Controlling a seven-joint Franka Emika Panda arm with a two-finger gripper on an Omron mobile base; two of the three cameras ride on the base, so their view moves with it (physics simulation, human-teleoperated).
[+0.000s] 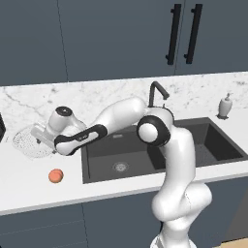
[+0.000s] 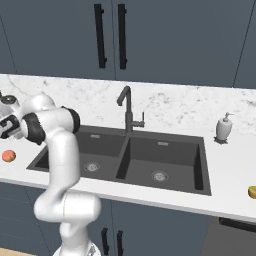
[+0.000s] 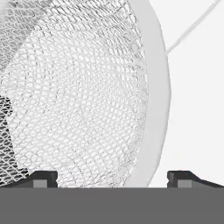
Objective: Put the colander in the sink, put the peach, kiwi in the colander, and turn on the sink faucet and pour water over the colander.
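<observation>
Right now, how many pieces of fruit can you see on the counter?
2: the peach left of the sink, in front of the colander; the kiwi at the counter's far right edge. Others may be hidden.

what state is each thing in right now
colander: on the counter left of the sink, empty
gripper: open, its rim between the fingertips, not yet closed
sink: both basins empty
faucet: off, no water running
peach: loose on the counter in front of the colander
kiwi: loose on the counter right of the sink
soap dispenser: upright by the back wall
</observation>
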